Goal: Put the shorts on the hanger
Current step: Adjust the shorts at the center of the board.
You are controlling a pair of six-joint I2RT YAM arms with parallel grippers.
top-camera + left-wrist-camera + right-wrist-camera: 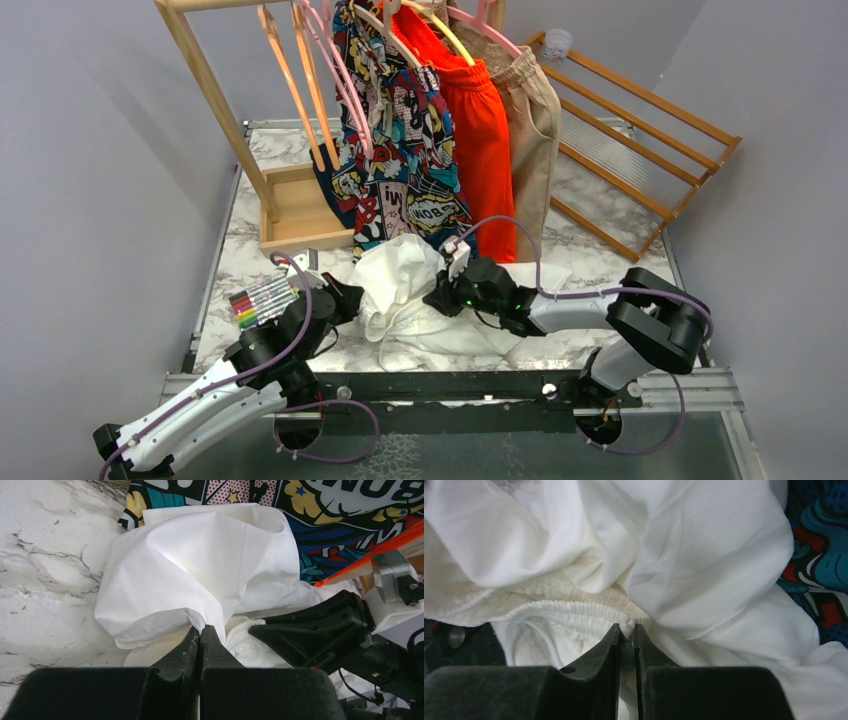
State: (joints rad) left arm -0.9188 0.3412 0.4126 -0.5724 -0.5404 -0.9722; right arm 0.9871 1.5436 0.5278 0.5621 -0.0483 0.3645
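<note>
The white shorts lie crumpled on the marble table, below the hanging clothes. My left gripper is at their left edge, and in the left wrist view it is shut on a fold of the white fabric. My right gripper reaches in from the right. Its jaws have closed to a narrow gap with the gathered waistband pinched between them. The light-pink hanger hangs bare on the wooden rack beside the orange hangers.
Comic-print shorts, orange-red shorts and beige shorts hang just behind the white pile. The rack's wooden leg and base tray stand at the left. A marker pack lies near my left arm. A slatted wooden frame lies back right.
</note>
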